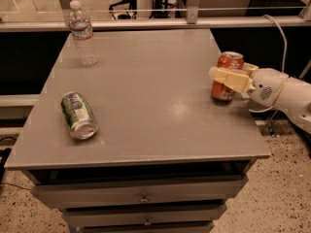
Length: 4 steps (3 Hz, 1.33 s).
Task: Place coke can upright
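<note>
The orange-red coke can [229, 62] stands upright on the grey table [146, 96], close to its right edge. My gripper [228, 73] reaches in from the right on a white arm [284, 92]. Its cream fingers [229, 79] sit on either side of the can's middle, one across the front and one behind, and they are opening to release the can. The can's base appears to rest on the table top.
A green-and-silver can [77, 114] lies on its side at the front left. A clear plastic water bottle [82, 33] stands at the back left corner. Drawers [141, 198] are below the table top. A rail runs behind the table.
</note>
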Tool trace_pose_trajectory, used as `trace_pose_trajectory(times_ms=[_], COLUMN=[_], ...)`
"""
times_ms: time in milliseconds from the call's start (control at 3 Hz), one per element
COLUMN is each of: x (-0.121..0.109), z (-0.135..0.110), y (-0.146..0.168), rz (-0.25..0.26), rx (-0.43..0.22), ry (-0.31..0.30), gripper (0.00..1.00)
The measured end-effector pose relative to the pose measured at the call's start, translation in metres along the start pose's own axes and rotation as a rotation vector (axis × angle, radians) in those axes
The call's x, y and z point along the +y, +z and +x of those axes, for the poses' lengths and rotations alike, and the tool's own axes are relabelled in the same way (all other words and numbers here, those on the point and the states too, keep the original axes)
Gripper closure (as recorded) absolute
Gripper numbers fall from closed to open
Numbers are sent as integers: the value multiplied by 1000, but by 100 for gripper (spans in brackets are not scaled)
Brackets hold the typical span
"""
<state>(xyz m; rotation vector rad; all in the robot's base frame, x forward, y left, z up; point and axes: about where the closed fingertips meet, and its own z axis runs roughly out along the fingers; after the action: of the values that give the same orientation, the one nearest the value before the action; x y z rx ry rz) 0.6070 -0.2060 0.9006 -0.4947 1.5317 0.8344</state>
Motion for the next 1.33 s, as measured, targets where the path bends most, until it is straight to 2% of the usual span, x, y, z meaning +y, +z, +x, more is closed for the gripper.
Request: trace_pose_trajectory(times_ms=[333,667,1000,1333], x=[6,13,15,18], z=[-2,-13,-23,-49], y=[-12,-28,-38,-67], rz=[-2,-3,-3,9], rx=[-42,-72,-68,58], ry=[14,10,-3,-56], gripper=[0,0,0,0])
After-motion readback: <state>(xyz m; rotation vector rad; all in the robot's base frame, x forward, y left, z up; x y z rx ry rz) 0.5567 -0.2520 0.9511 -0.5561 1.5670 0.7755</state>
